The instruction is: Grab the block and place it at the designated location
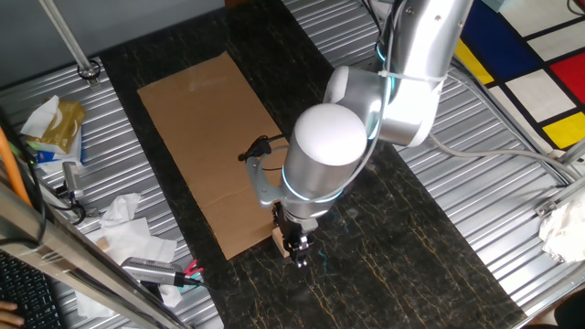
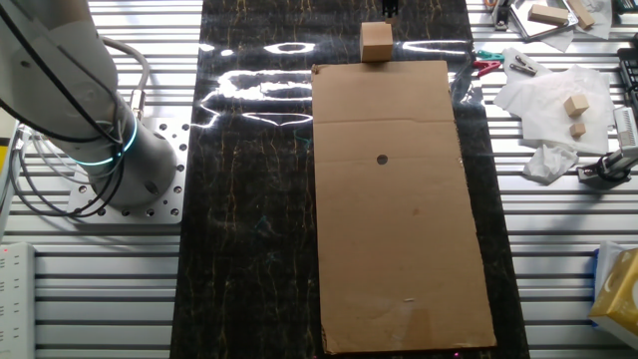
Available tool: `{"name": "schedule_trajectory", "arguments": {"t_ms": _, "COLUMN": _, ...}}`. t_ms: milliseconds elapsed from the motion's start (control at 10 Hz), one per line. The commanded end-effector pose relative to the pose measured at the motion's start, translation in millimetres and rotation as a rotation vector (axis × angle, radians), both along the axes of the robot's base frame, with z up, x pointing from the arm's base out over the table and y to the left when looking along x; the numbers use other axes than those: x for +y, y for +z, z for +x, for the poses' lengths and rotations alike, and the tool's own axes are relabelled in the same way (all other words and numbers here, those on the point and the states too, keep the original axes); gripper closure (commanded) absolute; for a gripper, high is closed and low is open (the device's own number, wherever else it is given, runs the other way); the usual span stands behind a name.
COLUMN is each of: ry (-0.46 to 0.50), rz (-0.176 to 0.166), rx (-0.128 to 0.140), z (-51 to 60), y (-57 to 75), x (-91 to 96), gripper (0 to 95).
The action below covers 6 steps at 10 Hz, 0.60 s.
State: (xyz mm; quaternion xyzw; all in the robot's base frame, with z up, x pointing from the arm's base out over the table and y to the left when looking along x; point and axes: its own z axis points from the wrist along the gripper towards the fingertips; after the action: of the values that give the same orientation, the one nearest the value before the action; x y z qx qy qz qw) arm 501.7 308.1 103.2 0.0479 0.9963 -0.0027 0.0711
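Note:
The block [image 2: 376,42], a small pale tan wooden cube, rests on the dark tabletop against the far short edge of the brown cardboard sheet [image 2: 399,229]. It also shows in one fixed view [image 1: 278,239] at the sheet's near corner. My gripper [image 1: 298,249] hangs low right beside the block, on the side away from the sheet, not around it. Only its tip [image 2: 391,8] shows at the top of the other fixed view. Its fingers look close together, but the jaw state is unclear. The black dot [image 2: 382,159] lies on the sheet, bare; the arm hides it in one fixed view.
Crumpled white paper [image 2: 543,100] with two spare wooden cubes [image 2: 573,103] and tools [image 2: 508,62] lies on the ribbed metal beside the sheet. The robot base [image 2: 110,150] stands on the other side. A yellow bag [image 1: 57,123] and more paper [image 1: 128,228] are on the crumpled paper's side.

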Motion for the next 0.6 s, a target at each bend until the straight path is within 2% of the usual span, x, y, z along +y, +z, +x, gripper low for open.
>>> {"name": "schedule_trajectory", "arguments": {"t_ms": 100, "ry": 0.003, "rz": -0.003, "rx": -0.001, "z": 0.5, "y": -1.7, "x": -1.4, "gripper": 19.0}}
{"name": "schedule_trajectory", "arguments": {"t_ms": 600, "ry": 0.024, "rz": -0.002, "rx": 0.0, "z": 2.4, "y": -8.4, "x": -10.4, "gripper": 19.0}}
